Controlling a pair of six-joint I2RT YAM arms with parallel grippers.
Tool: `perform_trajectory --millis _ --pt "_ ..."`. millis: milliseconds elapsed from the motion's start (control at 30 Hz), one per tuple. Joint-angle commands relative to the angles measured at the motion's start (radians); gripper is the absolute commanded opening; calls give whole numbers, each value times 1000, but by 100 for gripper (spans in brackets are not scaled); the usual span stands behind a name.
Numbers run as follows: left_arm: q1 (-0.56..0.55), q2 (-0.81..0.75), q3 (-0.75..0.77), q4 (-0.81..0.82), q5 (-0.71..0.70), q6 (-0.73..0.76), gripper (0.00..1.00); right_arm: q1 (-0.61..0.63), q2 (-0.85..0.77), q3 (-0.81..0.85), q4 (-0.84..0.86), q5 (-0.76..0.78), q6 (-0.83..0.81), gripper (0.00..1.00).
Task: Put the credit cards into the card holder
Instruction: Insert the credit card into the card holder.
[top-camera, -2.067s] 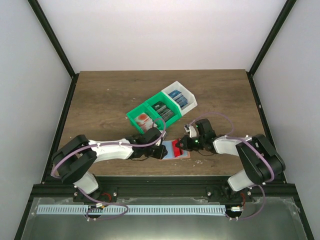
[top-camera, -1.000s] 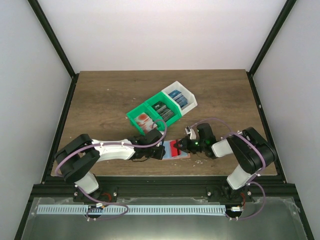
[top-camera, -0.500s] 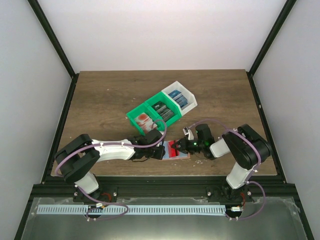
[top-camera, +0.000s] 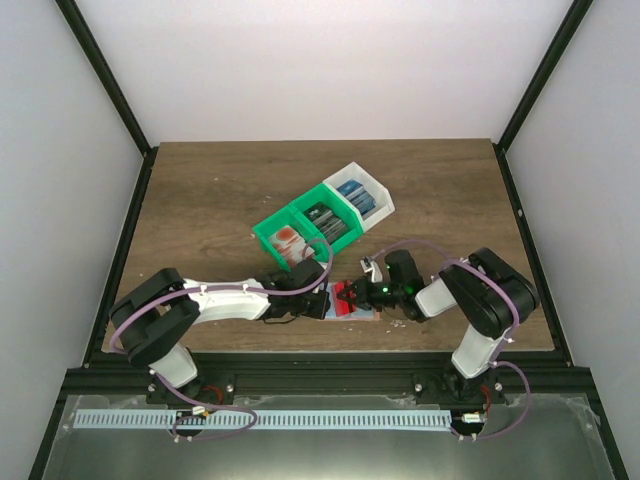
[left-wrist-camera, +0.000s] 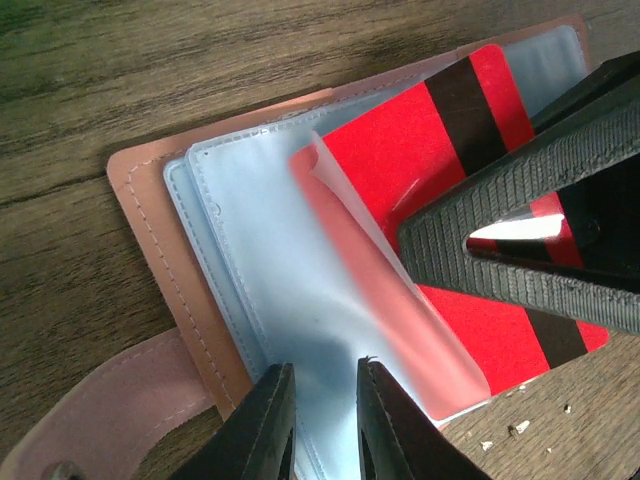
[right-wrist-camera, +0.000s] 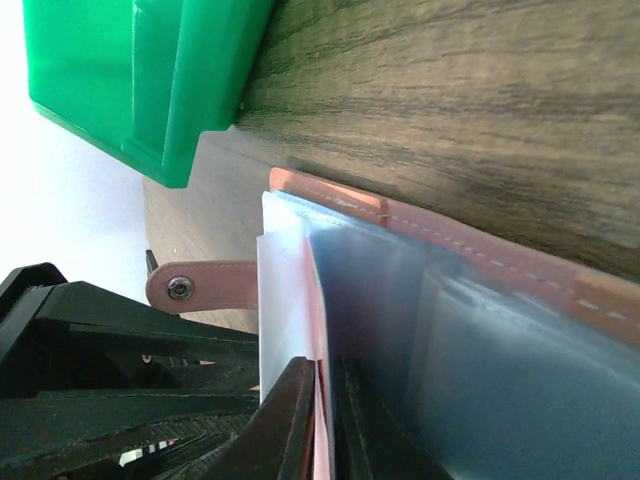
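The salmon card holder (top-camera: 368, 309) lies open near the table's front edge, its clear sleeves (left-wrist-camera: 250, 230) facing up inside the leather rim (left-wrist-camera: 140, 220). A red credit card (left-wrist-camera: 400, 150) with a black stripe lies half under a lifted sleeve. My right gripper (top-camera: 352, 294) comes in from the right and is shut on that card, whose thin edge (right-wrist-camera: 322, 440) sits between its fingers (left-wrist-camera: 520, 220). My left gripper (left-wrist-camera: 325, 415) rests on a clear sleeve at the holder's left side (top-camera: 325, 300), jaws almost together. The snap tab (right-wrist-camera: 200, 288) points left.
Behind the holder a green bin (top-camera: 281, 219) holds a red-and-white card (top-camera: 287, 238) and dark cards (top-camera: 325, 220). A white bin (top-camera: 374, 187) joined to it holds blue cards (top-camera: 355, 193). The green bin (right-wrist-camera: 150, 80) stands close beside the holder. Crumbs (left-wrist-camera: 515, 430) dot the wood.
My right gripper has slid left with the red card, pushing it further over the holder and under the sleeve. The left arm has stayed in place.
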Motion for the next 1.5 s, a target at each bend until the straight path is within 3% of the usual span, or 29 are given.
perform_trajectory --millis 0,267,433,633,1067,1200,1367,1467 --pt "-3 -7 -26 -34 -27 -12 21 26 -30 -16 -5 58 34 8" --pt "-4 -67 -56 -49 -32 -40 24 39 -169 -71 -35 192 41 5" --pt "-3 -71 -75 -71 -67 -82 26 44 -104 -83 46 159 68 1" --pt "-4 -67 -92 -24 -13 -82 28 64 -39 -85 100 158 67 1" --pt "-3 -42 -104 0 11 -76 21 100 51 -107 280 121 145 1" --pt "-3 -45 -101 -11 -6 -79 20 101 10 -102 214 159 135 9" --pt "-3 -45 -100 -16 -14 -79 20 107 -134 -68 -28 275 77 26" --pt "-3 -43 -101 -17 -16 -78 20 110 -177 -43 -150 321 56 31"
